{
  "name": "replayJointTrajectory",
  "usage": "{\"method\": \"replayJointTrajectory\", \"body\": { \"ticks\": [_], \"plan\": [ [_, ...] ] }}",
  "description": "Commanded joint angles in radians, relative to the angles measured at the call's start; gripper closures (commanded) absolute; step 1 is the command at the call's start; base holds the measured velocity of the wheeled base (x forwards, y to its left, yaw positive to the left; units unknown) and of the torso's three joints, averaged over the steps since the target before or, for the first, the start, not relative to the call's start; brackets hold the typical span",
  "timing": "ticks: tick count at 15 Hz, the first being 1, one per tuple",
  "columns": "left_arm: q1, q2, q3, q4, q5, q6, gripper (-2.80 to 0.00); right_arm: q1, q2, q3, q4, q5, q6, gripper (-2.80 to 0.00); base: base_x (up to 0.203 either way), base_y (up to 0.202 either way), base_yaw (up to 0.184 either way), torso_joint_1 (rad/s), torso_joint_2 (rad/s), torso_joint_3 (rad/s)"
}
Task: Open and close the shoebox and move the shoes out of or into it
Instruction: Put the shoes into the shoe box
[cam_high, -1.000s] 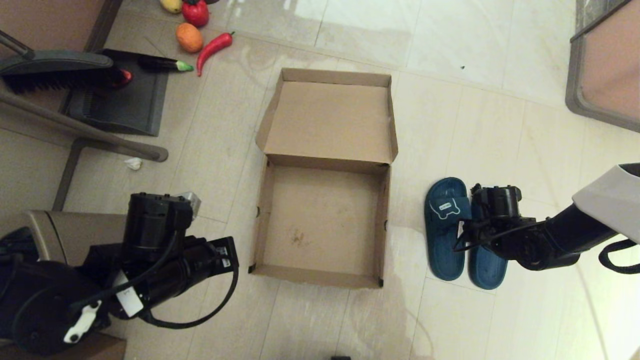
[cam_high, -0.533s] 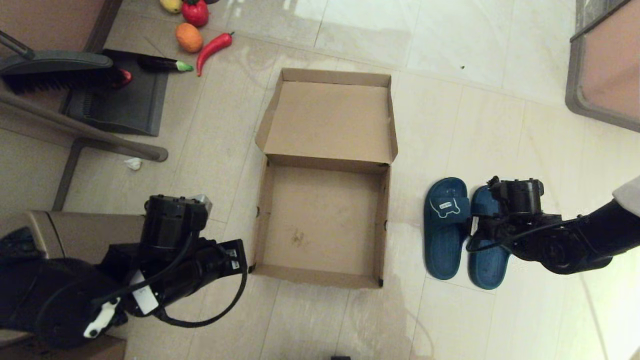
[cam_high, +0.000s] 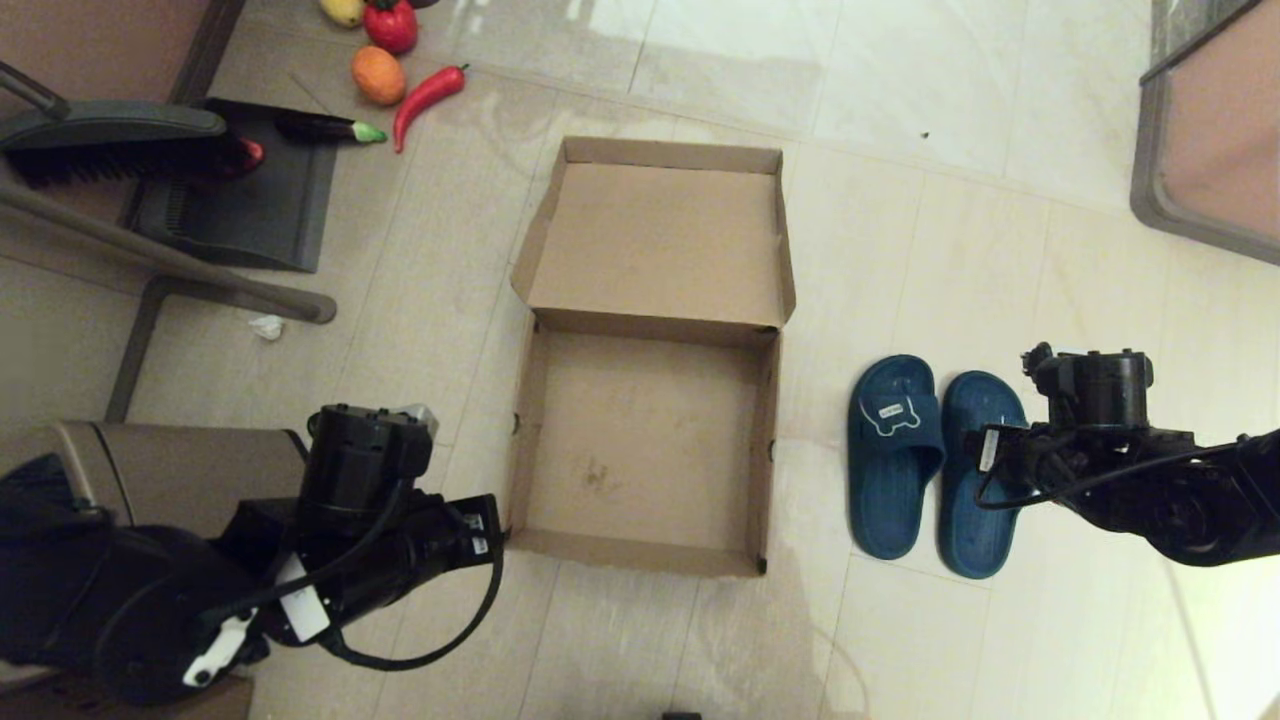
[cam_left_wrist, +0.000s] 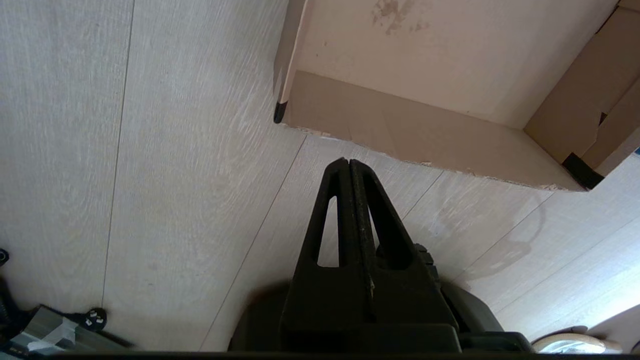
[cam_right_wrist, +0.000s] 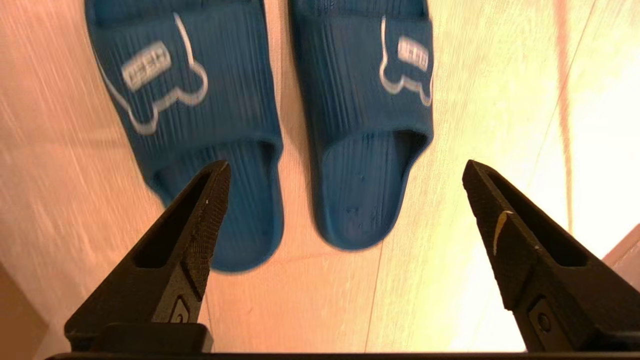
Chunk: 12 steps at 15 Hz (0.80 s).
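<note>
The brown shoebox (cam_high: 645, 555) lies open on the floor, empty, with its lid flap (cam_high: 655, 235) folded back on the far side. The two teal slide shoes (cam_high: 893, 455) (cam_high: 975, 500) lie side by side to its right. In the right wrist view both shoes (cam_right_wrist: 185, 115) (cam_right_wrist: 365, 125) show their bone marks. My right gripper (cam_high: 1000, 455) (cam_right_wrist: 345, 165) hangs open above the right edge of the pair, holding nothing. My left gripper (cam_high: 485, 530) (cam_left_wrist: 345, 162) is shut and empty, close to the near left corner of the shoebox (cam_left_wrist: 425, 130).
A dark dustpan and brush (cam_high: 220, 190) and toy vegetables (cam_high: 400, 70) lie at the far left. Metal chair legs (cam_high: 200, 275) and a paper scrap (cam_high: 267, 326) lie left of the box. A framed panel (cam_high: 1200, 130) stands at the far right.
My right arm has drawn back to the right, uncovering the right shoe. My left arm has shifted right, closer to the box's near left corner. Shoes and box stay put.
</note>
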Motion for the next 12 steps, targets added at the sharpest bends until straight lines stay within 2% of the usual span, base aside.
{"method": "replayJointTrajectory", "body": {
  "ticks": [1, 2, 4, 7, 9, 12],
  "plan": [
    [0.001, -0.008, 0.022, -0.004, 0.002, -0.003, 0.00, 0.003, -0.001, 0.016, -0.006, -0.002, 0.020, -2.80, 0.000, 0.000, 0.000, 0.000, 0.00, 0.000],
    [-0.001, -0.011, 0.041, -0.005, 0.001, -0.004, 0.00, 0.004, 0.007, 0.013, -0.003, 0.000, 0.057, -2.80, 0.000, 0.000, 0.000, 0.000, 0.00, 0.000],
    [-0.001, -0.009, 0.046, -0.006, -0.001, -0.006, 0.00, -0.008, 0.016, 0.015, 0.000, 0.016, 0.077, -2.80, 0.000, 0.000, 0.000, 0.000, 0.00, 0.000],
    [-0.001, -0.015, 0.026, -0.009, 0.004, -0.009, 0.00, -0.023, 0.062, -0.001, -0.006, 0.107, 0.119, -2.80, 0.000, 0.000, 0.000, 0.000, 0.00, 0.000],
    [-0.002, -0.032, 0.027, -0.007, 0.031, -0.045, 0.00, -0.023, 0.127, -0.057, -0.005, 0.113, 0.130, -2.80, 0.000, 0.000, 0.000, 0.000, 0.00, 0.000],
    [-0.001, -0.042, 0.030, -0.007, 0.033, -0.075, 0.00, -0.023, 0.218, -0.087, -0.005, 0.101, 0.124, -2.80, 0.000, 0.000, 0.000, 0.000, 0.00, 0.000]
  ]
}}
